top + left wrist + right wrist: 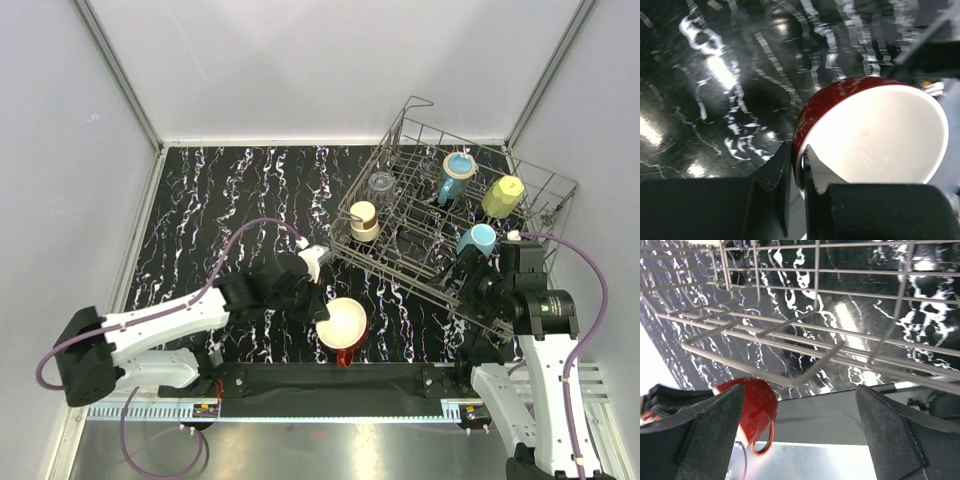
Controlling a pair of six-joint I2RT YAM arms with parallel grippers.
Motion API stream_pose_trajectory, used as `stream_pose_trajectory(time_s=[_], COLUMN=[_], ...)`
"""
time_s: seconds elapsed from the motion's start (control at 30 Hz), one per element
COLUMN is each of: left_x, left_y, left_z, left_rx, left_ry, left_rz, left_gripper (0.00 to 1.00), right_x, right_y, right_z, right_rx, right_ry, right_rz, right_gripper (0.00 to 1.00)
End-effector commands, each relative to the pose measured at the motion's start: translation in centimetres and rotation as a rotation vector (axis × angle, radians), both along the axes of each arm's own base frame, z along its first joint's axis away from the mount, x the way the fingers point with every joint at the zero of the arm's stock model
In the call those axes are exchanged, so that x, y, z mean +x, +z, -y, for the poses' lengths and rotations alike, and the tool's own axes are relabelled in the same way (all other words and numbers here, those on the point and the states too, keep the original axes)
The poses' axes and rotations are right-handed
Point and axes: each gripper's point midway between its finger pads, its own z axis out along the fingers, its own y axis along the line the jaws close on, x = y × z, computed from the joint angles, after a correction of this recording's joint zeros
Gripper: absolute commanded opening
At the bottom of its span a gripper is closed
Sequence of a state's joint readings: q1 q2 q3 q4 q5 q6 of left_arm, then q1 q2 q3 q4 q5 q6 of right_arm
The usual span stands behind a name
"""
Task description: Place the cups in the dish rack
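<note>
Black, white-veined desk (220, 200) fills the floor between grey walls. At its front edge the left fingers (772, 175) are clenched on the wall of the red mug (870, 135), one inside the pale bowl and one outside. The mug is outside the dish rack (392, 268), near its left corner. The right fingers (715, 427) hang spread and empty by the rack's near side. Five cups (455, 175) stand inside. This looks like the pickup of the remaining cup. Next comes a lift over the raised side to a free slot.

A robot lab cell: plain white panels (300, 70) box in a black marbled tabletop (230, 190).
</note>
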State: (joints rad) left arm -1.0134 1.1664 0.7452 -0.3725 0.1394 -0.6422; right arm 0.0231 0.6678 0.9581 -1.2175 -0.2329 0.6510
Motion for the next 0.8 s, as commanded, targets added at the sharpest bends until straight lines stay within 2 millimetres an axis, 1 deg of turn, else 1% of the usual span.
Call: stream_pose_trajectory(time_s=[0.0,0.03,0.07,0.1,0.13,0.17,0.2,0.23,0.27,0.3,0.33,0.37,0.4,0.43,0.47,0.5,0.53,0.57,0.6,0.63,0.67,0.7,0.73,0.77], left_x=[-0.7,-0.7,-0.8,-0.8,-0.8,-0.9,-0.8,-0.7,-0.6,-0.4,0.1,0.5,1.0,2.3,2.7,3.2,4.7,4.9,5.4,6.6,6.8,7.2,7.7,7.7], left_y=[9.3,10.2,12.3,13.3,14.2,16.3,17.3,18.3,20.0,20.8,21.6,22.3,23.3,24.0,24.6,25.0,25.8,25.9,26.1,26.6,26.2,26.2,26.6,26.0], left_z=[3.1,3.1,3.2,3.3,3.3,3.6,3.7,3.9,4.3,4.4,4.5,4.6,4.8,4.5,4.6,4.5,4.0,4.0,3.8,3.3,3.3,3.2,2.9,2.9], left_rx=[-0.291,-0.309,-0.352,-0.371,-0.383,-0.421,-0.435,-0.455,-0.487,-0.499,-0.513,-0.526,-0.544,-0.56,-0.582,-0.605,-0.638,-0.658,-0.676,-0.696,-0.699,-0.706,-0.723,-0.721], left_ry=[-0.118,-0.123,-0.132,-0.142,-0.148,-0.163,-0.173,-0.18,-0.194,-0.196,-0.185,-0.186,-0.179,-0.151,-0.16,-0.145,-0.114,-0.127,-0.114,-0.095,-0.105,-0.097,-0.094,-0.105], left_rz=[0.103,0.117,0.145,0.166,0.177,0.203,0.218,0.233,0.248,0.259,0.273,0.277,0.286,0.298,0.291,0.274,0.293,0.274,0.249,0.267,0.251,0.244,0.264,0.253], left_gripper=[0.0,0.0,0.0,0.0,0.0,0.0,0.0,0.0,0.0,0.0,0.0,0.0,0.0,0.0,0.0,0.0,0.0,0.0,0.0,0.0,0.0,0.0,0.0,0.0], right_x=[1.2,1.3,1.8,1.8,2.0,2.5,2.5,2.7,3.4,3.1,3.3,3.8,3.7,3.8,4.1,3.9,4.0,4.0,3.8,3.6,3.7,3.2,3.3,3.6], right_y=[0.8,0.9,1.0,1.4,1.7,2.2,2.9,3.6,4.6,5.6,6.4,7.6,8.5,9.1,10.1,10.6,10.9,11.4,11.4,11.4,11.2,10.8,11.0,10.7], right_z=[-1.6,-2.0,-2.4,-3.3,-3.8,-4.3,-5.3,-5.8,-6.3,-7.1,-7.4,-7.8,-8.3,-8.5,-8.9,-9.3,-9.5,-9.8,-10.3,-10.8,-11.4,-12.7,-13.4,-14.2], right_rx=[0.077,0.094,0.114,0.163,0.19,0.222,0.282,0.314,0.356,0.407,0.435,0.474,0.515,0.542,0.596,0.634,0.657,0.681,0.687,0.689,0.689,0.683,0.677,0.669], right_ry=[0.07,0.084,0.099,0.14,0.157,0.171,0.209,0.227,0.234,0.274,0.285,0.289,0.312,0.319,0.32,0.336,0.337,0.34,0.353,0.367,0.38,0.413,0.43,0.438], right_rz=[0.051,0.055,0.072,0.082,0.096,0.124,0.139,0.162,0.21,0.234,0.259,0.306,0.328,0.346,0.385,0.394,0.404,0.419,0.414,0.409,0.394,0.371,0.375,0.36], right_gripper=[1.0,1.0,1.0,1.0,1.0,1.0,1.0,1.0,1.0,1.0,1.0,1.0,1.0,1.0,1.0,1.0,1.0,1.0,1.0,1.0,1.0,1.0,1.0,1.0])
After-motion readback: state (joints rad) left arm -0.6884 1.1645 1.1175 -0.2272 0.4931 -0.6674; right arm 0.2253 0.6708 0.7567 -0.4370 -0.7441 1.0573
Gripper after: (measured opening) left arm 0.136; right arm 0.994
